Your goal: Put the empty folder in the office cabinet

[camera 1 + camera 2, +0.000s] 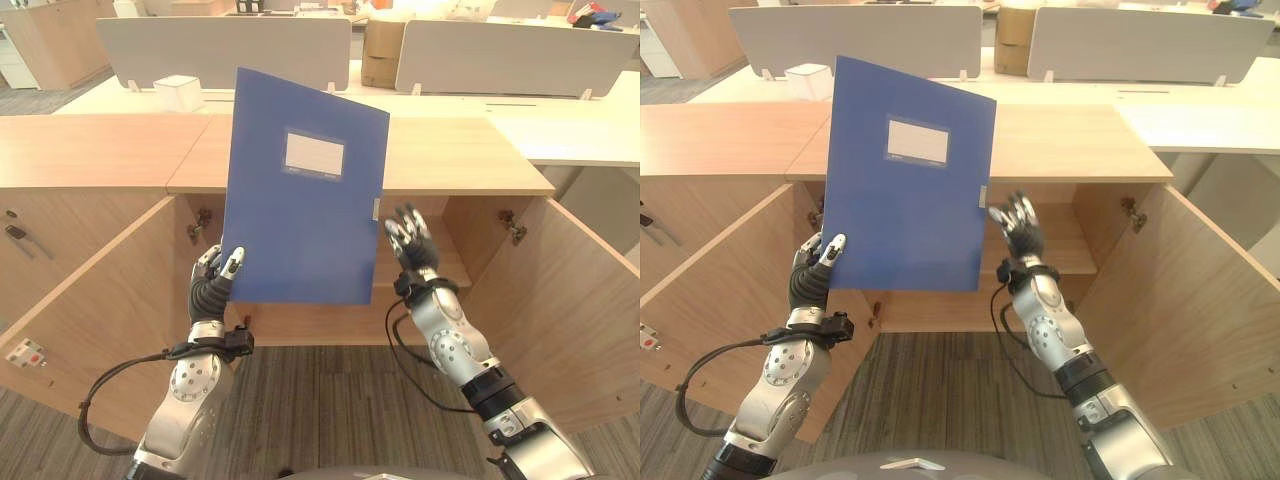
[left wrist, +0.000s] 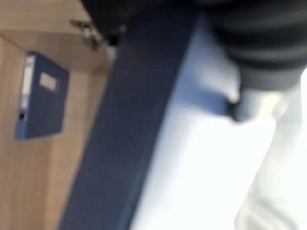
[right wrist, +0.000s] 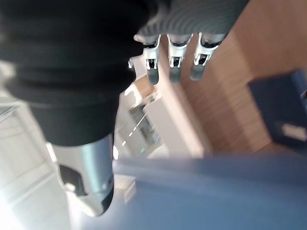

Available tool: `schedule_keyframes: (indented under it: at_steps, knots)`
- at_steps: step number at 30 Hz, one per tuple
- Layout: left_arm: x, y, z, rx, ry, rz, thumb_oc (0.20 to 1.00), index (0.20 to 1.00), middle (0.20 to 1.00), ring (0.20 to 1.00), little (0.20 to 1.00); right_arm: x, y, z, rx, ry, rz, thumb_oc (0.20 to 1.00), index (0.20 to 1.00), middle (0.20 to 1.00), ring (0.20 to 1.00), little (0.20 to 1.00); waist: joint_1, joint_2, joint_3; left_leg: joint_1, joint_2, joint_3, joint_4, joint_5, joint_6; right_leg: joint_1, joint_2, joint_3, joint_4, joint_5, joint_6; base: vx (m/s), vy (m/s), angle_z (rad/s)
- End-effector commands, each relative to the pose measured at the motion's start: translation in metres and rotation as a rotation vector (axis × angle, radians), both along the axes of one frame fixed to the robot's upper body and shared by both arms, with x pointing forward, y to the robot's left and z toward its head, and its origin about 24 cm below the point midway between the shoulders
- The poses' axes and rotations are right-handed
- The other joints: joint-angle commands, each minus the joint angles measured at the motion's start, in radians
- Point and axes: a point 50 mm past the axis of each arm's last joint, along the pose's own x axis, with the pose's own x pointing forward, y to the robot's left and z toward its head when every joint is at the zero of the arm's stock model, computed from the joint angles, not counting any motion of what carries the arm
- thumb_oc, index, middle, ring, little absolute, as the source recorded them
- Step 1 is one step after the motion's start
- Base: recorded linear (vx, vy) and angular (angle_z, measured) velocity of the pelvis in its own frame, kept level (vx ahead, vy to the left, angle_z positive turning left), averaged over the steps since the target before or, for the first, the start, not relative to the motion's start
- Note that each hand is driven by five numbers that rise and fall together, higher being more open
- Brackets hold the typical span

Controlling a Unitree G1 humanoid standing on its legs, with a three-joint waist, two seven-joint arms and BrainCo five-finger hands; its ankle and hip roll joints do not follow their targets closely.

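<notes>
Gripping the blue folder upright by its lower corner, the left hand should ease it between the open doors onto the cabinet shelf, while the open right hand is beside its edge, not touching it

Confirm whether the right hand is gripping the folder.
No: the right hand is open with fingers spread beside the folder, which the left hand holds by its lower corner.

Two silver-grey jointed metal arms with round elbow housings, dark ribbed wrist covers, left hand and right hand of silver fingers with dark tips, black bands at forearm joints
</notes>
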Motion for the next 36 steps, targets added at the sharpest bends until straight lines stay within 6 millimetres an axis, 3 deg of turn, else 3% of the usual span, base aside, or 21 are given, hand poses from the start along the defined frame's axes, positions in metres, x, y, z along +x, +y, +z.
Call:
schedule_keyframes:
  at_steps: [1, 16, 21, 26, 36]
  knots:
    - [0.005, 0.003, 0.042, 0.040, -0.214, -0.018, 0.200, 0.200, 0.200, 0.200, 0.200, 0.011, -0.001, 0.018, 0.043, -0.047, -0.070, 1.000, 1.000, 1.000, 1.000, 1.000, 0.007, -0.026, -0.032, 0.040, -0.007, -0.035, 0.000, -0.139, -0.016, -0.012, -0.041, -0.034, 0.002, -0.031, 0.060, 0.00, 0.000, 0.00]
    - [0.005, -0.002, 0.038, 0.017, -0.189, -0.043, 0.200, 0.200, 0.200, 0.200, 0.200, 0.008, 0.007, 0.022, 0.060, -0.068, -0.044, 1.000, 1.000, 1.000, 1.000, 1.000, 0.011, -0.026, -0.023, 0.037, -0.010, -0.036, 0.000, -0.138, -0.013, -0.015, -0.044, -0.034, 0.002, -0.029, 0.062, 0.00, 0.000, 0.00]
    - [0.004, 0.003, 0.038, 0.016, -0.183, -0.012, 0.200, 0.200, 0.200, 0.200, 0.200, 0.014, -0.022, 0.038, 0.072, -0.121, -0.233, 1.000, 1.000, 1.000, 1.000, 1.000, 0.006, -0.025, -0.023, 0.037, -0.011, -0.036, 0.000, -0.141, -0.011, -0.016, -0.045, -0.033, 0.002, -0.028, 0.064, 0.00, 0.000, 0.00]
    - [0.004, 0.003, 0.038, 0.022, -0.186, 0.005, 0.200, 0.200, 0.200, 0.200, 0.200, 0.018, -0.030, 0.053, 0.078, -0.169, -0.311, 1.000, 1.000, 1.000, 1.000, 1.000, 0.003, -0.021, -0.023, 0.037, -0.013, -0.038, 0.000, -0.142, -0.007, -0.014, -0.046, -0.034, 0.002, -0.029, 0.065, 0.00, 0.000, 0.00]
    - [0.004, 0.001, 0.040, 0.035, -0.198, -0.010, 0.200, 0.200, 0.200, 0.200, 0.200, 0.014, -0.012, 0.057, 0.069, -0.197, -0.193, 1.000, 1.000, 1.000, 1.000, 1.000, 0.004, -0.022, -0.018, 0.038, -0.014, -0.037, 0.000, -0.143, -0.009, -0.013, -0.047, -0.034, 0.002, -0.029, 0.065, 0.00, 0.000, 0.00]
